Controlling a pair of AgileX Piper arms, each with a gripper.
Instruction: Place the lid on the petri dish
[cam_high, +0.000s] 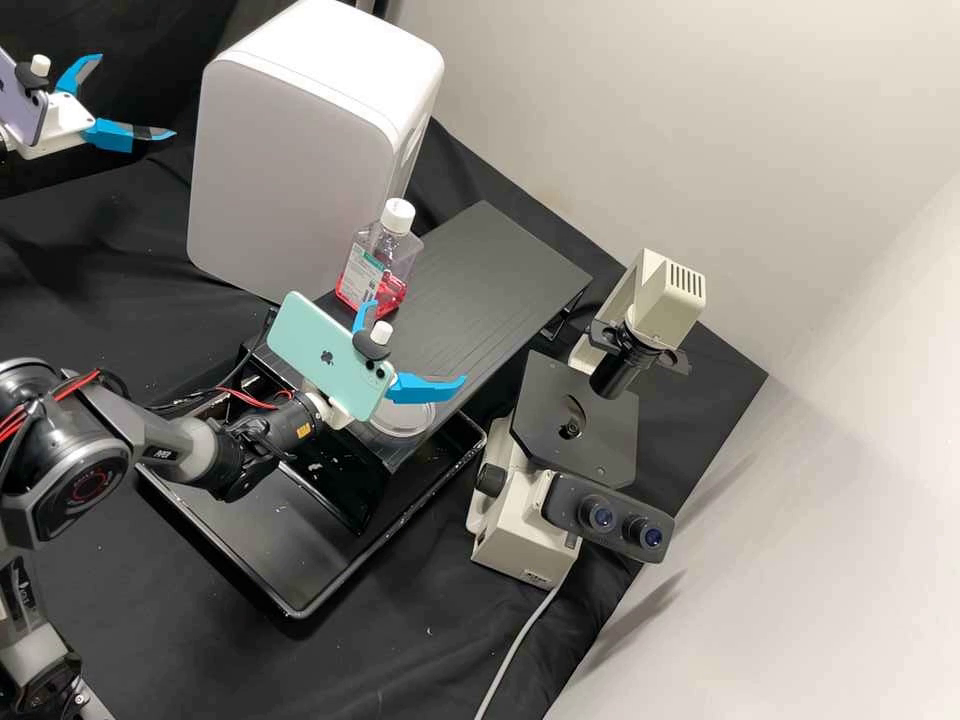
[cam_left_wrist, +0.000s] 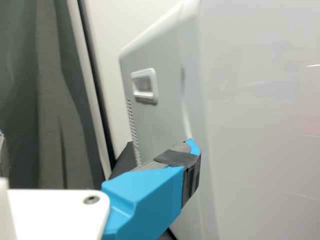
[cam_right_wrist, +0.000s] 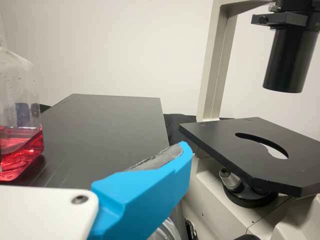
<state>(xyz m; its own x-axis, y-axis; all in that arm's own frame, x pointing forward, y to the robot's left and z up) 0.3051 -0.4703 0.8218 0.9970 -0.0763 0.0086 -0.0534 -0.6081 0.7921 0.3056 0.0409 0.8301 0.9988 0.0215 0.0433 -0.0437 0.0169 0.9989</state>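
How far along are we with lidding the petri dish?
Done: nothing I can confirm. In hand: the right gripper hangs open above the petri dish. The left gripper is open by the white box. To do: seat the lid; whether it is already on is unclear.

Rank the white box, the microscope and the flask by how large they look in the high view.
1. White box and microscope: they look about alike, and the box stands farther from the camera, so I do not rank them.
2. Flask: clearly the smallest.
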